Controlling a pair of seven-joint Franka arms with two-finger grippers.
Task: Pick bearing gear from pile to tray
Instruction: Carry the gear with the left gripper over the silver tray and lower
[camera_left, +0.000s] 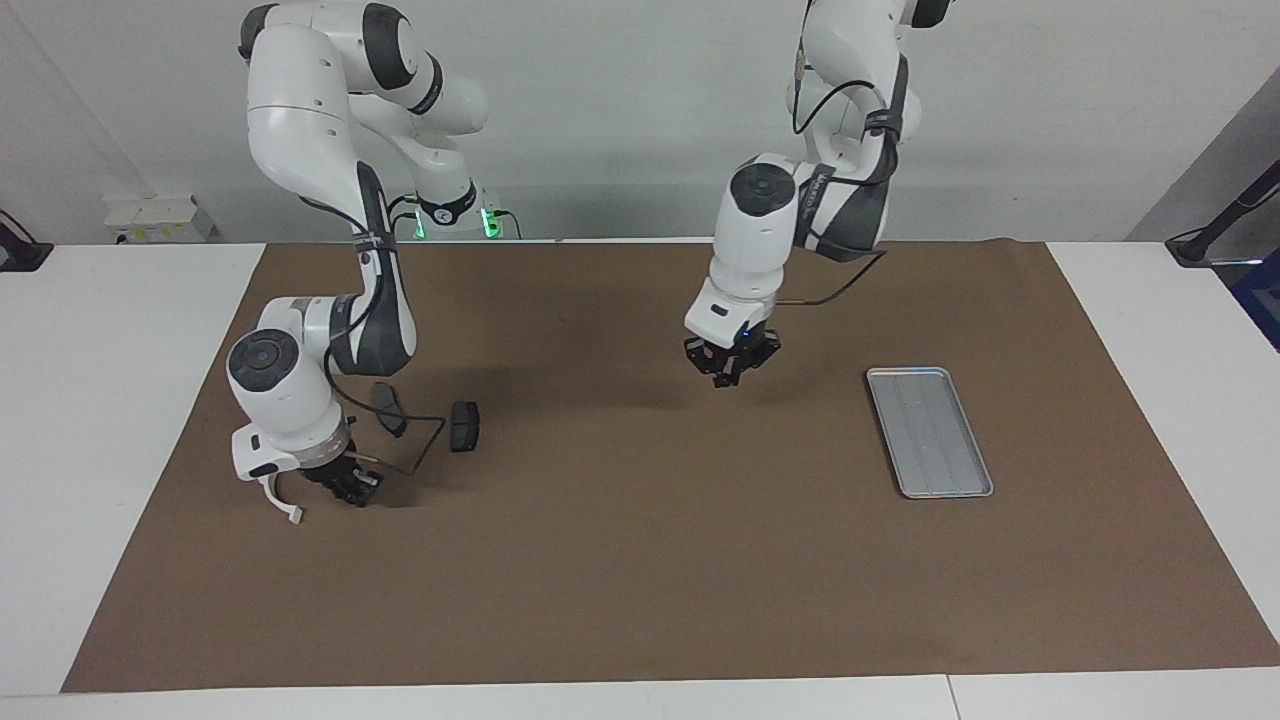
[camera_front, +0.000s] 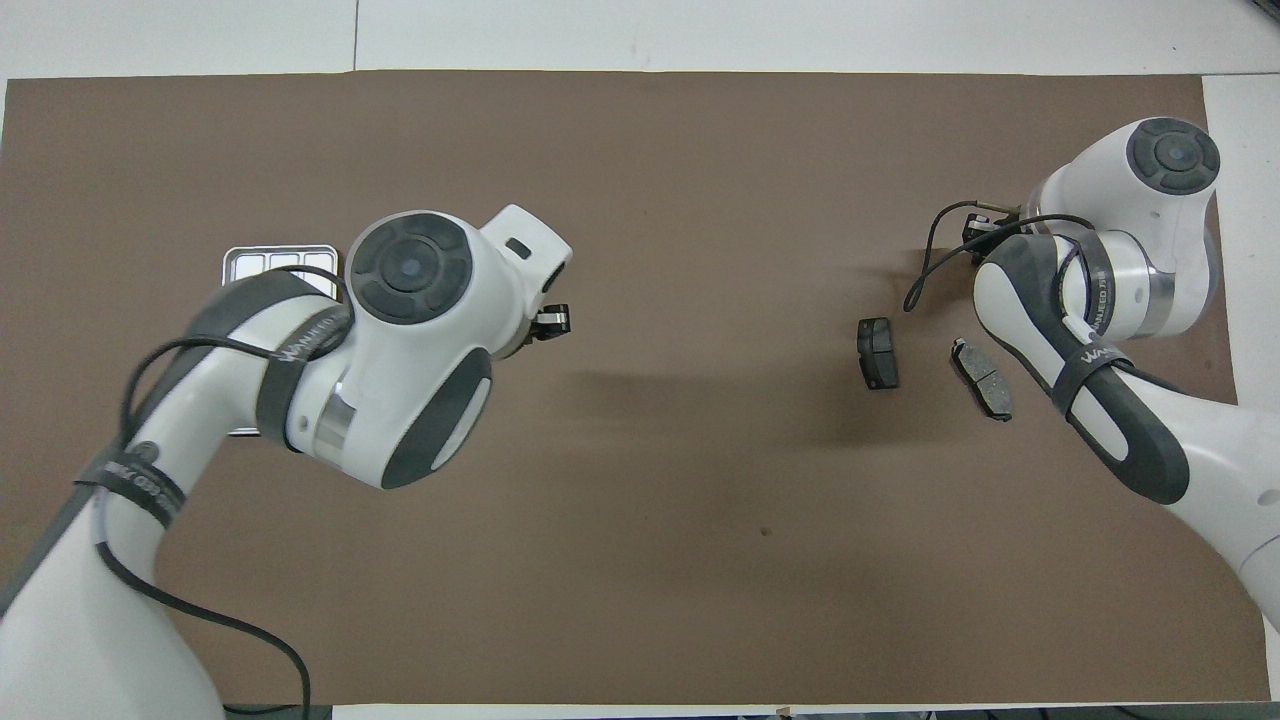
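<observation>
Above the brown mat (camera_left: 640, 560), the left gripper (camera_left: 728, 372) hangs with fingertips slightly apart, the tray (camera_left: 975, 490) beside it. The right gripper (camera_left: 352, 490) is down by the pile (camera_left: 464, 426); grip unclear.

From overhead, the left gripper (camera_front: 553, 322) covers part of the tray (camera_front: 232, 262); the pile (camera_front: 878, 352) lies beside the right arm.

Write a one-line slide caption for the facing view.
Left gripper raised over the brown mat beside the flat silver-grey ribbed metal tray; right gripper low by two dark grey brake pads.

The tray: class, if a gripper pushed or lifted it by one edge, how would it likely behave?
The tray looks like thin, stiff metal, so it should keep its shape. Lying flat on the brown mat, it would probably slide, not roll or tip. Its raised rim offers a grip, though smooth metal may slip and the long shape could sag away from one-edge pinches.
</observation>
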